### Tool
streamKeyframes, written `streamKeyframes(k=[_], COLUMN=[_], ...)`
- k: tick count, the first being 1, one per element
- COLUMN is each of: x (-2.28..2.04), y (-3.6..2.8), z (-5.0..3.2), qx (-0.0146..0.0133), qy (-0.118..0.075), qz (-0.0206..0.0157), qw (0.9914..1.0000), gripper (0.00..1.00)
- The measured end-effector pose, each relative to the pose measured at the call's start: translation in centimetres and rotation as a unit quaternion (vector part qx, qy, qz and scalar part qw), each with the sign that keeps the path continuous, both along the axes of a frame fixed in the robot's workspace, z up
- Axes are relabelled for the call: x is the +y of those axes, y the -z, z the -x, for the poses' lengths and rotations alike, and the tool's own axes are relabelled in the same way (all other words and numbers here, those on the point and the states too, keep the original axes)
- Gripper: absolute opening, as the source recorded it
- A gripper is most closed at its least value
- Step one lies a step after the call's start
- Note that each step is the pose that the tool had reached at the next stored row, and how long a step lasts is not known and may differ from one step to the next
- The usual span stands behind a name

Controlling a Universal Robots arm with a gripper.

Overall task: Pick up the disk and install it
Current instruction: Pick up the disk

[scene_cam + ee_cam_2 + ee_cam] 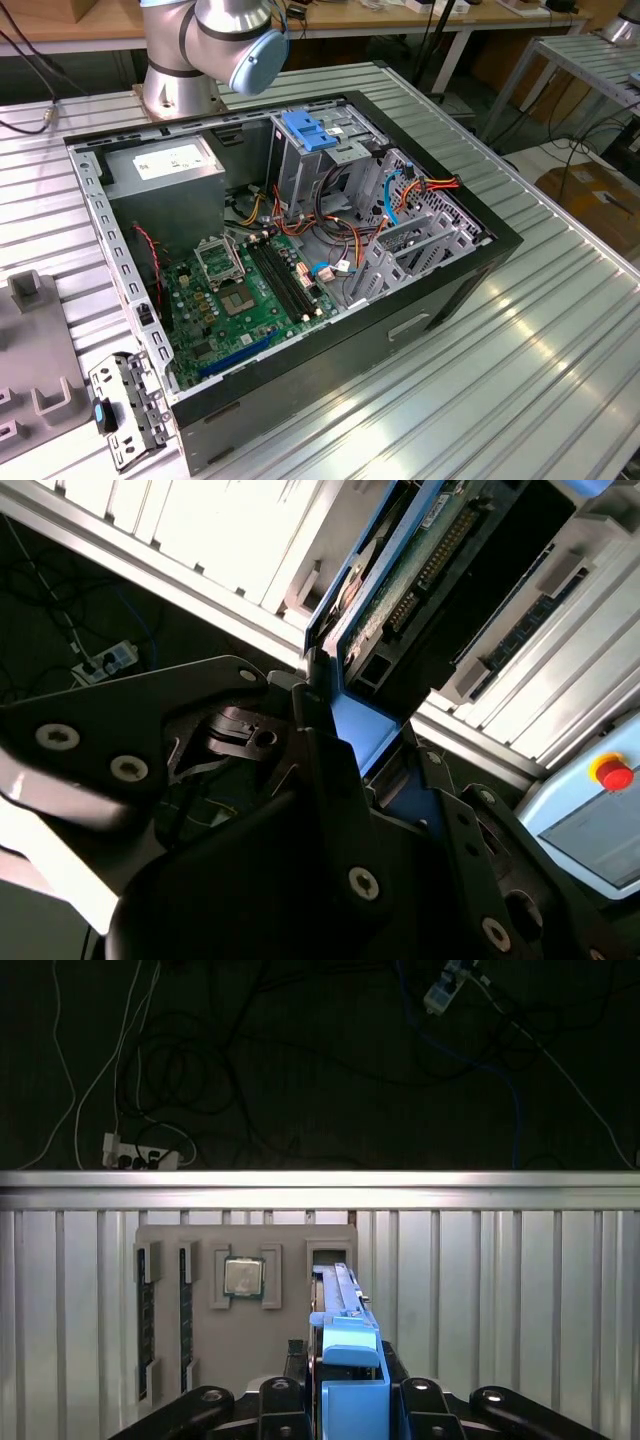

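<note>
Now the claw [350, 1392] is clamped on the disk [342, 1305], which stands on its edge between the two fingers, blue rail showing in both wrist views. Beyond the disk lies a grey tray [285, 1310] with a chip [243, 1277], on a ribbed metal table [500, 1300].

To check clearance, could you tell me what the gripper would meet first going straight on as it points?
Likely the grey parts tray on the ribbed table, with the disk held in the gripper touching first; depth is unclear.
</note>
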State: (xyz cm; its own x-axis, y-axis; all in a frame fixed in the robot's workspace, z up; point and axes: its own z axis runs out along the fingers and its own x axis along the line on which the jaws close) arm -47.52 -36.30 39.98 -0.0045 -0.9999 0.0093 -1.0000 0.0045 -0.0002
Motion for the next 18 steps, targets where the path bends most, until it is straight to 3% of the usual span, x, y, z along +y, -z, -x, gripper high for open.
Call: streamKeyframes(k=[18], x=[0.00], y=[-1.92], z=[0.00], qx=[0.0000], qy=[0.000], qz=[0.0000], qw=[1.00000], gripper=[0.37])
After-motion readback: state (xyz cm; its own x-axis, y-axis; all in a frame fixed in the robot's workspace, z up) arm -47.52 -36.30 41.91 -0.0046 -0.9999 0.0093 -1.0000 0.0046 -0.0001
